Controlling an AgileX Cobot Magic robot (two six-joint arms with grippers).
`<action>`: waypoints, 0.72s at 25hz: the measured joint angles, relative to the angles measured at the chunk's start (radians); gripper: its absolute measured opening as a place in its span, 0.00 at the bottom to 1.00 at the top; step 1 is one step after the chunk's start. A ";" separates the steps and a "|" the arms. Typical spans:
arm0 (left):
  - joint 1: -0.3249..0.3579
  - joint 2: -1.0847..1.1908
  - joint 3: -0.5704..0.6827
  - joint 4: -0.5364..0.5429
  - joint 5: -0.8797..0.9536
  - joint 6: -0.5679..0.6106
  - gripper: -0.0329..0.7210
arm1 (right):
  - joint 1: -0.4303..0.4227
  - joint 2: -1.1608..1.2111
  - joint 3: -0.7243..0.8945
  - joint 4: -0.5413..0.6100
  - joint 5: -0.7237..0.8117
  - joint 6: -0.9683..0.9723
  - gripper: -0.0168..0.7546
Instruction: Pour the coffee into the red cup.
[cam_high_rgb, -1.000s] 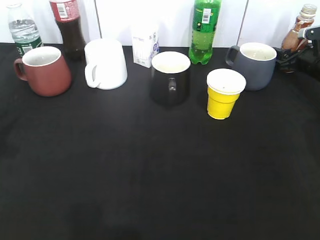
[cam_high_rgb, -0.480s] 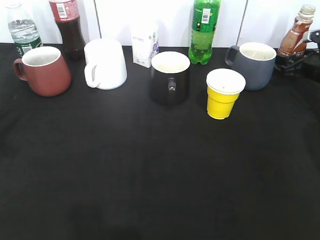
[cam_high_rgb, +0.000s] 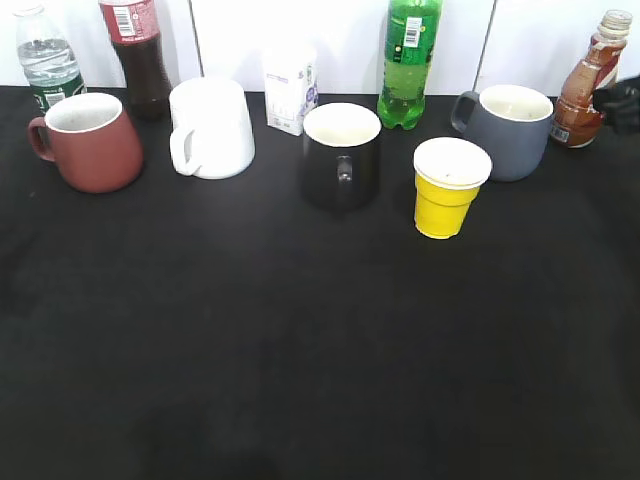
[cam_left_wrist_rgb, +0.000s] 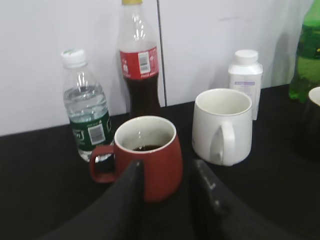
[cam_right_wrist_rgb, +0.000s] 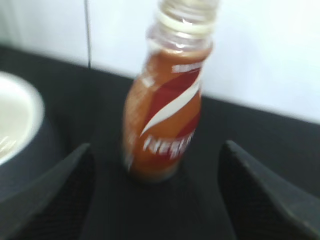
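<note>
Released since a second ago, the coffee bottle (cam_high_rgb: 585, 85) stands upright beside the grey mug (cam_high_rgb: 505, 128). Right gripper (cam_right_wrist_rgb: 156, 200), fingers apart, faces it at twelve o'clock. Left gripper (cam_left_wrist_rgb: 167, 172), also apart, fronts the red cup (cam_left_wrist_rgb: 145, 155).

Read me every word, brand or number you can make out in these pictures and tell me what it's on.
"NES...", cut off by blur: on the brown coffee bottle.
Cola bottle: red label with barcode, print too small.
Water bottle: green label with barcode, unreadable.
White pill bottle: purple print, blurred.
Green soda bottle: label unreadable.
</note>
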 joint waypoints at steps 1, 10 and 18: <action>0.000 -0.001 0.000 0.000 0.024 -0.006 0.37 | 0.054 -0.045 0.000 -0.008 0.135 0.019 0.79; -0.270 -0.079 -0.111 -0.119 0.782 -0.077 0.37 | 0.611 -0.259 -0.011 0.255 0.898 -0.080 0.79; -0.560 -0.079 -0.344 -0.658 1.391 0.149 0.57 | 0.659 -0.461 -0.026 0.641 1.115 -0.353 0.79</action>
